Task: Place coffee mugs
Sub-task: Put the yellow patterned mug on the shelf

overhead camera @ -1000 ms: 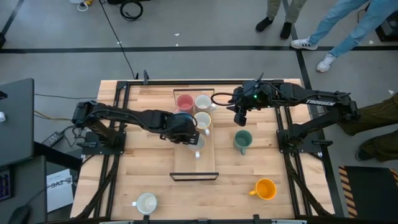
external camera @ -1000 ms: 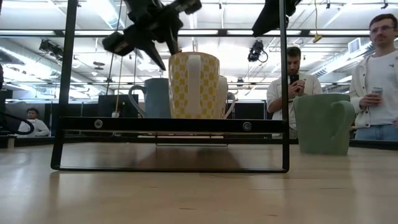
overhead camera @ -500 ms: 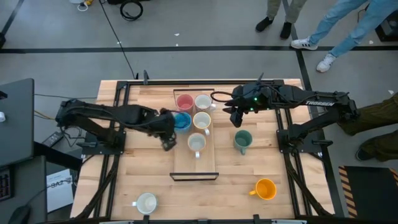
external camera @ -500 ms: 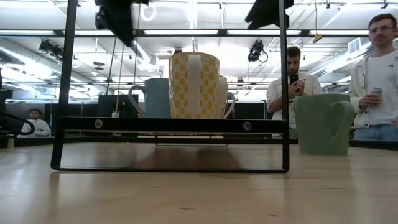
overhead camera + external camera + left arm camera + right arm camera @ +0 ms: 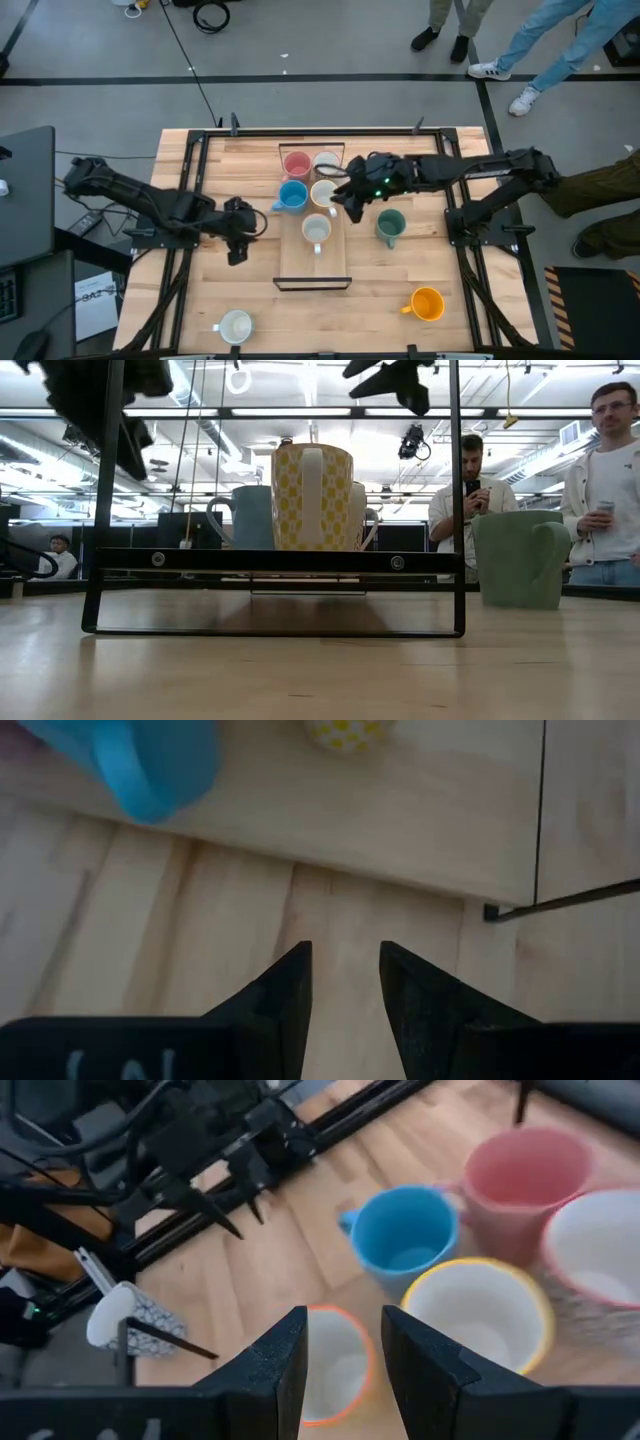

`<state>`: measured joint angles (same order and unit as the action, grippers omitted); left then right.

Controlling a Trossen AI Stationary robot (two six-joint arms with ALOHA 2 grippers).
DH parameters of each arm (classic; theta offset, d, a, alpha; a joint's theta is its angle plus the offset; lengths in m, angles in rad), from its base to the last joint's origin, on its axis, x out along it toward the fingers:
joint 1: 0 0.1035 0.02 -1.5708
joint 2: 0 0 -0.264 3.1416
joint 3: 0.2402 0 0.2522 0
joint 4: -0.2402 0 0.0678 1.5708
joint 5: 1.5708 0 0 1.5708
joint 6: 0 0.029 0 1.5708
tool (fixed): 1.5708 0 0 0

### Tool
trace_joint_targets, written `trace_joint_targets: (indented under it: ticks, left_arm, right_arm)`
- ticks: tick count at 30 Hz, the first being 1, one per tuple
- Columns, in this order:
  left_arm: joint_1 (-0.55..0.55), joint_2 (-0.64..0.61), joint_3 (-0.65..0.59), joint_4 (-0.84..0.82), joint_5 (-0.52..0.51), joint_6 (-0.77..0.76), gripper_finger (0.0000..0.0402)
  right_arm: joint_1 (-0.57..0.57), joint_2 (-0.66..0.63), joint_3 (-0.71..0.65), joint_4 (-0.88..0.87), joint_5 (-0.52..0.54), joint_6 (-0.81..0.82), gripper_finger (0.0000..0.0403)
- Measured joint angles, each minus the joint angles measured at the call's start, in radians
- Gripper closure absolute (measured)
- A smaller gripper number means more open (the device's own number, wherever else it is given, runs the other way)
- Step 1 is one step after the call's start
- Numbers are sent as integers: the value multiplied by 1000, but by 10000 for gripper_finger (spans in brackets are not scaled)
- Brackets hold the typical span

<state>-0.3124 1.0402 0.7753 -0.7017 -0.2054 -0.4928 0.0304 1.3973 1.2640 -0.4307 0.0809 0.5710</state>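
Observation:
Five mugs stand on their bases on a wooden tray (image 5: 312,265) in the table's middle: pink (image 5: 297,163), white (image 5: 326,162), blue (image 5: 292,195), a yellow-rimmed white one (image 5: 323,193) and a yellow-patterned white one (image 5: 316,229). A teal green mug (image 5: 390,226) stands right of the tray, an orange mug (image 5: 427,303) near the right near corner and a white mug (image 5: 236,325) at the near edge. My left gripper (image 5: 237,253) is open over bare table left of the tray. My right gripper (image 5: 345,202) is open above the tray, over the yellow-rimmed mug (image 5: 330,1365).
The tray has a black wire frame (image 5: 275,560) standing up around it. Bare wood lies left of the tray and between the tray and the orange mug. People stand beyond the table's far edge (image 5: 610,480).
My left gripper has drawn back from the blue mug on the tray, toward the table's left and near edges; the blue mug stays standing on the tray. My right gripper has moved left from above the teal mug to over the tray.

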Motion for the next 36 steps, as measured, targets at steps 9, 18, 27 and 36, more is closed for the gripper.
trace_joint_targets:
  ticks: [9,18,27,36]
  left_arm:
    - [-11,-47,-116,114,4,-14,276]
    - [-11,-47,-116,133,4,-11,276]
    - [-13,-46,-116,151,5,-8,276]
    - [-13,-46,-116,159,8,-9,276]
  right_arm:
    - [72,112,0,13,1,173,269]
    - [93,167,0,-4,15,239,274]
    - [101,176,0,-108,75,274,275]
    - [110,225,0,-88,91,275,275]
